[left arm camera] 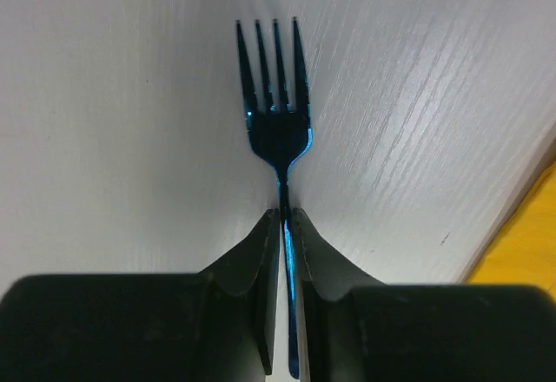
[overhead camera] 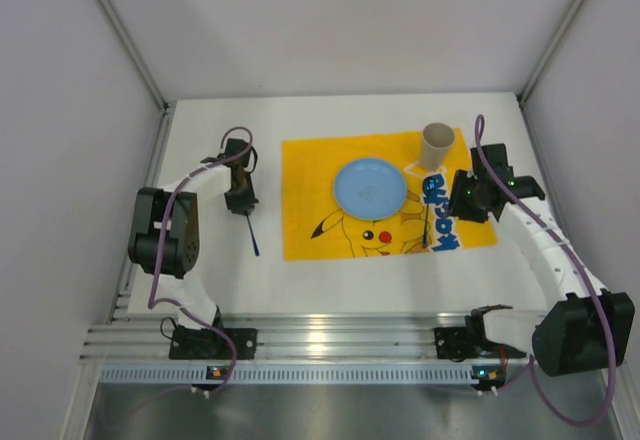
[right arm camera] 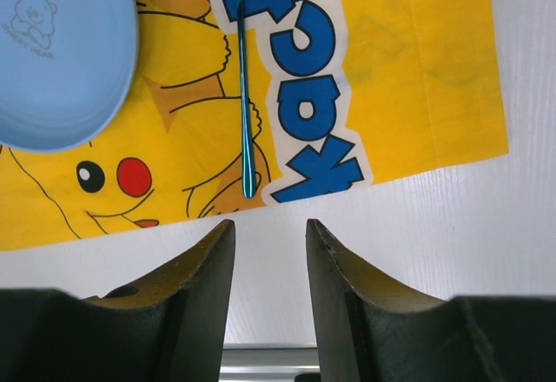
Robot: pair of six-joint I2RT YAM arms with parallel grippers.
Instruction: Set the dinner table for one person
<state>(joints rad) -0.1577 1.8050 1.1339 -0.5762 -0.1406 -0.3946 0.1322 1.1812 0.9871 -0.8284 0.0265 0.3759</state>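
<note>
My left gripper (overhead camera: 240,198) is shut on the handle of a dark blue fork (overhead camera: 252,234), whose tines point toward the far edge over the white dinner table (overhead camera: 330,280), left of the yellow Pikachu mat (overhead camera: 310,230). In the left wrist view the fork (left arm camera: 274,95) sticks out from between the closed fingertips (left arm camera: 269,234). A light blue plate (overhead camera: 369,185) sits in the middle of the mat, with a blue utensil (overhead camera: 428,218) to its right. My right gripper (overhead camera: 463,200) is open and empty, beside that utensil (right arm camera: 246,95).
A beige cup (overhead camera: 437,144) stands at the mat's far right corner. The metal rail (overhead camera: 320,338) runs along the near edge. White walls enclose the table on three sides. The plate (right arm camera: 61,52) and mat (right arm camera: 417,78) show in the right wrist view.
</note>
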